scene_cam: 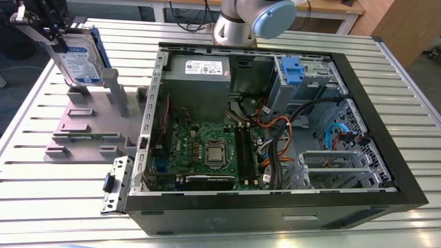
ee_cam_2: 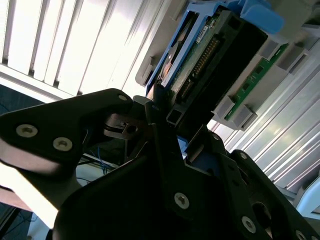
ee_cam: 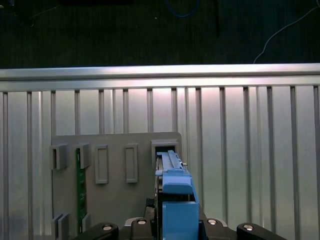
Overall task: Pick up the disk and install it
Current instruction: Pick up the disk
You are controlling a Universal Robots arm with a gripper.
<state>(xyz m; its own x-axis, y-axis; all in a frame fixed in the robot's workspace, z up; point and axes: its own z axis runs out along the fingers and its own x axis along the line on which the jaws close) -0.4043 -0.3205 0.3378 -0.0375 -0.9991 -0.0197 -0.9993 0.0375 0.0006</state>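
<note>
— Well, holding the disk [scene_cam: 79, 57] upright in a closed gripper [scene_cam: 57, 37] at the exterior view's left, just over the grey stand [scene_cam: 93, 121].
— Pick-up step, then?
— Looks so. Probably calls for carrying across to the open case [scene_cam: 276, 214] and squaring with the blue-tabbed cage [scene_cam: 295, 76].
</note>
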